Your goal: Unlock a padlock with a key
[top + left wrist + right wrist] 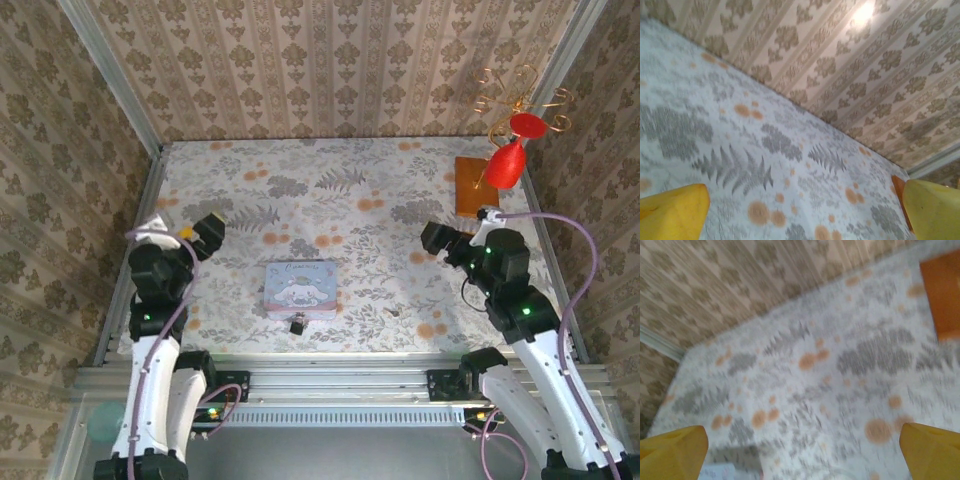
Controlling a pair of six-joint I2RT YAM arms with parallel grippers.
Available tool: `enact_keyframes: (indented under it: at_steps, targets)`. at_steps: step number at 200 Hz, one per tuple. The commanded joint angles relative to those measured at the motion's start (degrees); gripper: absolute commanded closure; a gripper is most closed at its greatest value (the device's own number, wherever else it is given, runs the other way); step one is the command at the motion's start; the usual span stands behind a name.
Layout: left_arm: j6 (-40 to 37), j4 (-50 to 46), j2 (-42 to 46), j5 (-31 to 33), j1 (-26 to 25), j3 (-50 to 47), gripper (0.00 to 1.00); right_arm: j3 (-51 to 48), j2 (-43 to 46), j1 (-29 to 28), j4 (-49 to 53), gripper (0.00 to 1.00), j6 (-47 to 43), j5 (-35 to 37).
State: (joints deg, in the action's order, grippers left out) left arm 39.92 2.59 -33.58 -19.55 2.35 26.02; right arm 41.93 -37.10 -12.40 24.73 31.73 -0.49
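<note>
Padlock (297, 325) first: you'll find it at the near edge of the pastel tin (300, 288), touching it or just beside it, low in the middle of the table (380, 180). It reads as a tiny dark, squarish lump, too small to tell how its shackle stands. To its right, well apart on the floral cloth, lies a thin dark sliver that looks like the key (393, 312).

Neither jaw has anything in it. Your left gripper (203, 230) hangs over the table's left side, well clear of the tin; from its wrist camera the yellow fingertips (672, 212) stand at opposite edges of the frame, spread wide, with bare cloth between them. Your right gripper (435, 238) is spread just as wide over the right side and grips nothing; its yellow fingertips (930, 450) frame blurred cloth and a corner of the tin.

Farther out, a wooden block (477, 185) sits near the right back corner, carrying red ornaments (507, 165) on curled gold wire.
</note>
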Motion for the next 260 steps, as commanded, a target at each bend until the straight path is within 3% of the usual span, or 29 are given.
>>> enact_keyframes:
  at_steps: [1, 24, 66, 93, 144, 176, 194, 260]
  targets:
    - [4.5, 4.3, -0.2, -6.8, -1.2, -3.1, 0.00, 0.1, -3.3, -2.2, 11.7, 0.01, 3.9, -0.6]
    - [1.0, -0.4, -3.2, -3.4, -9.1, -2.1, 0.00, -2.3, -6.3, -6.0, 14.8, 0.02, 5.9, 0.5]
    - [-10.7, -3.1, -12.1, 14.2, -37.0, 0.8, 0.00, -7.2, -10.9, -12.4, 14.9, 0.08, 11.1, 1.8]
    - [-16.3, -5.7, -19.1, 17.7, -45.0, 4.3, 0.00, -10.3, -12.9, -16.6, 12.6, 0.14, 15.5, 2.4]
    - [-25.2, -7.3, -19.6, 19.0, -46.5, 4.6, 0.00, -12.0, -19.8, -21.2, 7.8, 0.33, 19.6, 1.0]
    - [-28.8, -2.2, -16.1, 19.2, -46.5, -0.5, 0.00, -12.2, -24.3, -22.3, 3.9, 0.42, 21.0, 0.0]
    - [-30.9, -2.9, -13.8, 23.0, -46.5, -1.4, 0.00, -11.3, -27.0, -23.4, 3.2, 0.50, 21.2, 0.3]
    - [-31.5, -2.8, -9.1, 24.5, -46.5, -3.1, 0.00, -10.1, -32.7, -26.2, 2.5, 0.61, 21.9, 4.7]
